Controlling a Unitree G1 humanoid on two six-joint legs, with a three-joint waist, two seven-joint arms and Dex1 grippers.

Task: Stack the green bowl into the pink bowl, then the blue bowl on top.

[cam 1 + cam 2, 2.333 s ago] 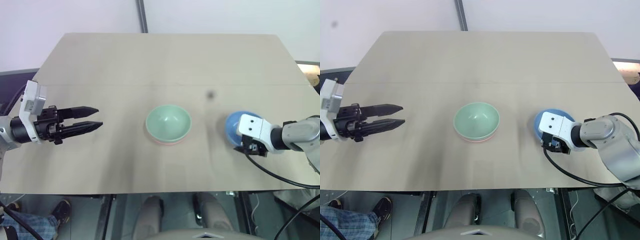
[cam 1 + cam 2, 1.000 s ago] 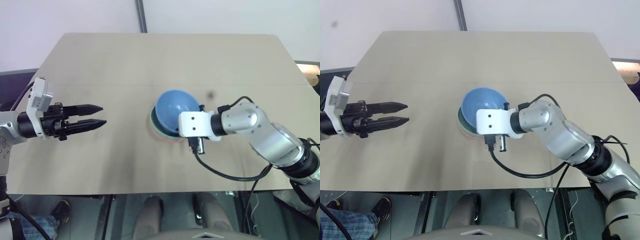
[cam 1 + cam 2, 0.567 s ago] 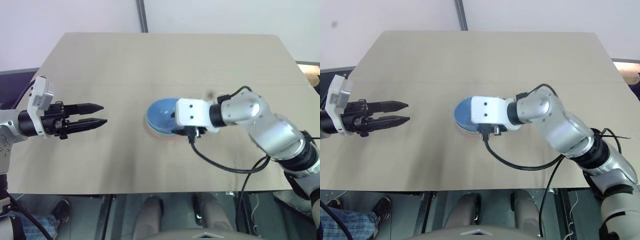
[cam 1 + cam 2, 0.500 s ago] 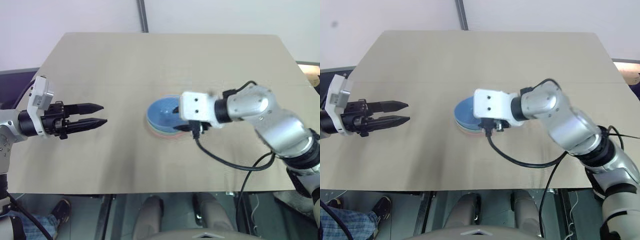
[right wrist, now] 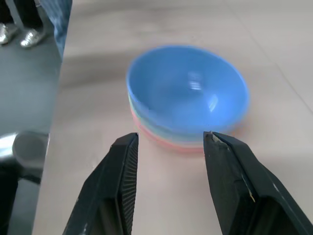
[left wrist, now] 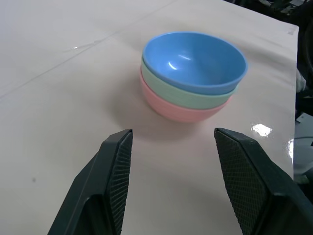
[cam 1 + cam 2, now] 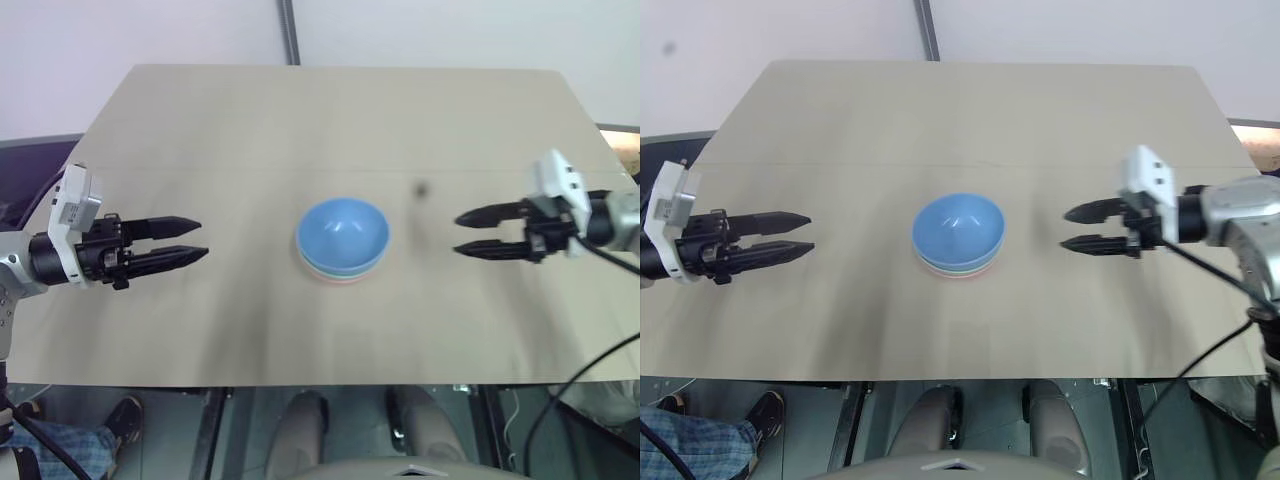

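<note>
All three bowls nested in one upright stack mid-table: smooth round salmon-pink bowl [image 6: 181, 111] at the bottom on the tabletop, pale mint-green bowl [image 6: 190, 95] seated inside it with just a rim band showing. Sky-blue round bowl [image 6: 194, 61] sits on top, open side up, empty, interior glossy, sitting level.

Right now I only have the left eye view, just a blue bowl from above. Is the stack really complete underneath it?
Observer: Yes. From the left wrist, the blue bowl sits in the green bowl, which sits in the pink bowl.
Operator: Is it sitting level?
Observer: From that side view the rims look parallel.
Operator: Anything behind the stack?
Observer: From the right wrist, a person's shoes on the floor past the table edge.
</note>
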